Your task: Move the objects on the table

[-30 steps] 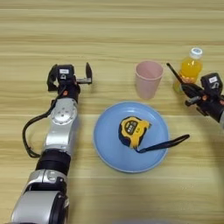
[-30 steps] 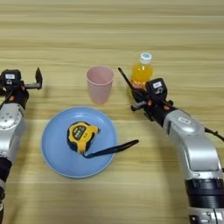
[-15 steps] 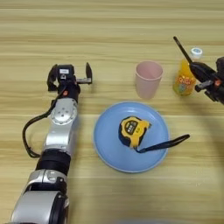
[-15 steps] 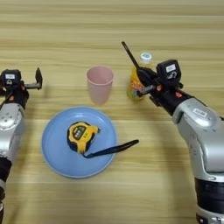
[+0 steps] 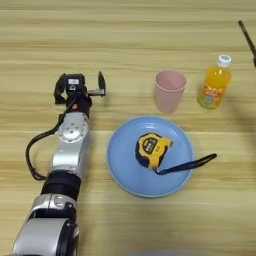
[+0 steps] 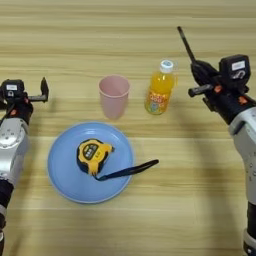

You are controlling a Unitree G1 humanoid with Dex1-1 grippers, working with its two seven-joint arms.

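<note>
I count one orange-juice bottle [image 6: 160,89] upright on the desk [image 6: 150,220] beside one pink cup [image 6: 114,95], label unreadable. One tape measure [image 6: 92,156] lies on one blue plate [image 6: 62,172]. Right gripper [image 6: 192,67] and left gripper [image 5: 80,85]: jaws spread, empty.

This looks like a test bench to me. My arms lie on a bare wooden table [image 5: 125,30], a plate [image 5: 122,165] between my claws.
</note>
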